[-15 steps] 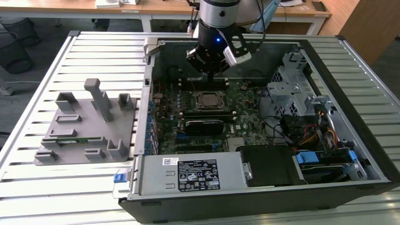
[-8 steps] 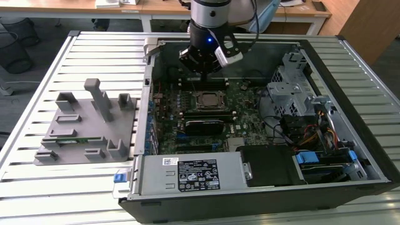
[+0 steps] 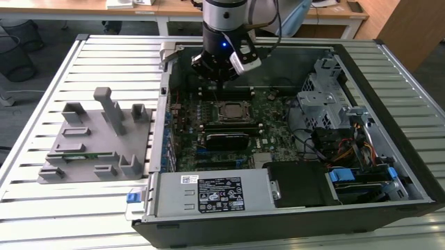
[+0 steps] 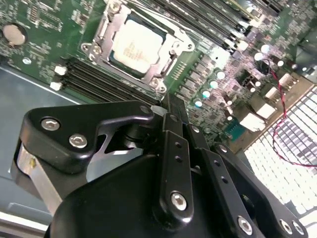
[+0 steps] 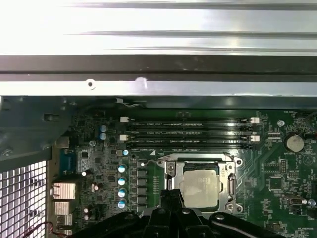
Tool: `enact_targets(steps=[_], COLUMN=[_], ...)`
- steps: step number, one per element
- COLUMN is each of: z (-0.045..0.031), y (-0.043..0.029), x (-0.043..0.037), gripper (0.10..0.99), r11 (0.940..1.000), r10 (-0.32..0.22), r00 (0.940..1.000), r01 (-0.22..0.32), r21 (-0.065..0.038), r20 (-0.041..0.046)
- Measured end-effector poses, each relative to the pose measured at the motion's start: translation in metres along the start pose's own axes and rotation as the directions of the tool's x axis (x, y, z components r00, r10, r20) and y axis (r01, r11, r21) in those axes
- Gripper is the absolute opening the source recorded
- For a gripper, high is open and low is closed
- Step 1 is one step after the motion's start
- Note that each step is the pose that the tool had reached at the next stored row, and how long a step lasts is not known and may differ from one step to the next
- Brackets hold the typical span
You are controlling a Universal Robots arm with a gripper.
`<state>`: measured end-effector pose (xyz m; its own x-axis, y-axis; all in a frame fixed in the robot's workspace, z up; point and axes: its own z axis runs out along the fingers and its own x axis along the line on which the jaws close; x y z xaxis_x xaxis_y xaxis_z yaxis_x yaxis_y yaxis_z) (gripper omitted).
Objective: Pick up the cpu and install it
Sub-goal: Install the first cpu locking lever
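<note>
From my remote station: the cpu [image 4: 134, 45] lies flat in the socket [image 4: 171, 49] on the green motherboard [image 3: 271, 112], its pale metal top facing up; both wrist views show it framed by the socket's metal bracket, with nothing gripping it. The gripper [image 3: 218, 78] hangs above the board inside the open computer case [image 3: 389, 67], just beyond the socket's far side in the exterior view. In the second wrist view its black fingers [image 4: 173, 148] lie pressed together, clenched on nothing, their tips close to the socket's edge but apart from the chip. A row of black memory slots [image 5: 190, 133] runs beside the socket. On the slatted table [image 3: 104, 52], at the exterior view's left, stands a grey holder [image 3: 97, 138].
</note>
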<state>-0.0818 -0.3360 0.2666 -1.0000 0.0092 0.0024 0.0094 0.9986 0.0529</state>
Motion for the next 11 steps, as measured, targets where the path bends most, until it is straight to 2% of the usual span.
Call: enact_targets(steps=[8, 11], z=[0.0009, 0.0012], y=[0.0, 0.0012], x=[0.0152, 0.0183], gripper=[0.106, 0.106], r11=[1.0, 1.0], r10=[0.0, 0.0], r00=[1.0, 1.0], r01=[0.0, 0.0], r21=[0.0, 0.0], r20=[0.0001, -0.0001])
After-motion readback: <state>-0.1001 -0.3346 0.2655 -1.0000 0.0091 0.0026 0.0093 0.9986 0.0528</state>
